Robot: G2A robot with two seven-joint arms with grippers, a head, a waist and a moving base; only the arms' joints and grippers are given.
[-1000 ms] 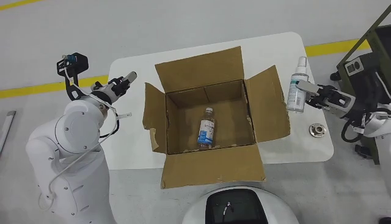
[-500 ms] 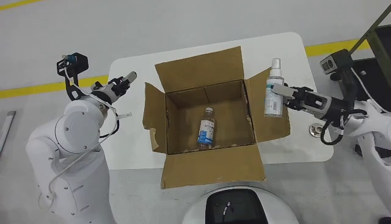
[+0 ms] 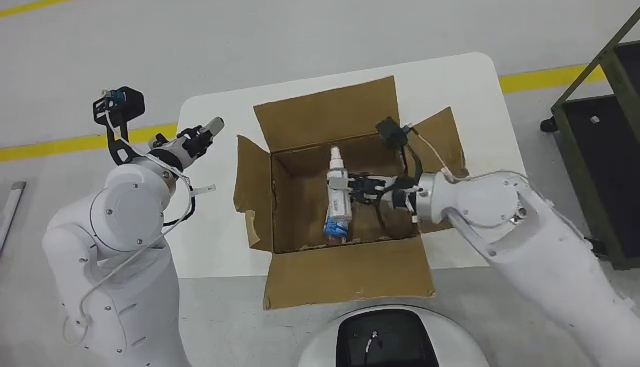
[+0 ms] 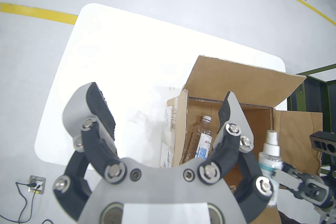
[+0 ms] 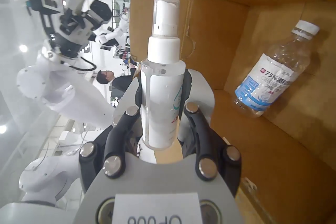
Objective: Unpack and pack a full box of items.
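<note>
I have the right gripper [image 3: 352, 187] clamped on the spray [image 5: 160, 88]. One finger [image 5: 196, 95] presses on each side of its body, and the capped nozzle points away from the wrist. In the top view the spray hangs inside the open mouth of the box [image 3: 325, 115], around the middle, with its cap toward the far wall. I cannot tell whether it touches the floor of the box.

A clear bottle [image 5: 273, 75] with a blue and white label lies on its side on the box floor. Its white cap also points toward the far wall. From above the spray overlaps the bottle's upper end, while my right wrist camera shows the two apart, the bottle lower down.

All four flaps of the box are folded outward, and it sits in the middle of the white table [image 3: 460, 77].

The left gripper [image 4: 160, 93] holds nothing. Its fingers [image 4: 101, 107] are spread wide, and it hovers over the table's left edge, well apart from the box.
</note>
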